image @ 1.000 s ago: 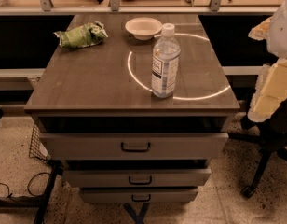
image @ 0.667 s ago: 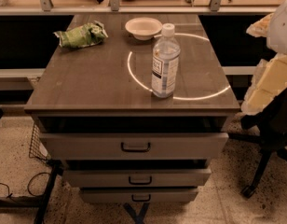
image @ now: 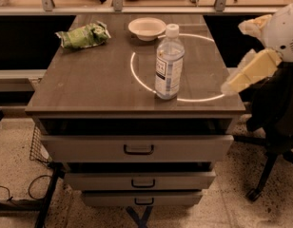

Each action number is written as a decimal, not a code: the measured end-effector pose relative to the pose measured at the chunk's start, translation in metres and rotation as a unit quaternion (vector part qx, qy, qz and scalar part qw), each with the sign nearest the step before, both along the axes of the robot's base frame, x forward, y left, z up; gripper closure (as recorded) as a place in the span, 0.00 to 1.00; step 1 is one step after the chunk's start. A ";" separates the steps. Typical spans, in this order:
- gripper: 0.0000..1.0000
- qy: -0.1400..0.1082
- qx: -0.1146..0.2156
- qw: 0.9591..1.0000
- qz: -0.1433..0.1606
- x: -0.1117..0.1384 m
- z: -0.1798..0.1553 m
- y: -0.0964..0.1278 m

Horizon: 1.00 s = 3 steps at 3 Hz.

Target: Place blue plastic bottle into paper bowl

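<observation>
Found the blue plastic bottle [image: 169, 65] upright on the table [image: 89, 80], centre-right, apart from the paper bowl [image: 147, 27] lying farther back, a green bag [image: 83, 35] at far left; spotted the gripper [image: 232, 85] off the table's right edge, its grip impossible to tell.

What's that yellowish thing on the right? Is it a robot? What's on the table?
Yes, that's a robot's arm. The pale yellowish part is its gripper, the hand it grabs with, hanging beside the right edge of the brown drawer cabinet. One camera looks down at the cabinet from in front. On top stand a tall clear plastic bottle with a white cap, a small off-white paper bowl behind it, and a crumpled green bag at the back left. The gripper touches none of them.
</observation>
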<state>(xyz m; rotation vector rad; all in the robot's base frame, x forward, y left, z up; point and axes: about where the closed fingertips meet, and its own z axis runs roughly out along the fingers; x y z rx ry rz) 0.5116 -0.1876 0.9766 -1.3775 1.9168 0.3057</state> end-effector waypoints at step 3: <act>0.00 -0.077 0.250 0.961 0.089 0.051 -0.025 0.082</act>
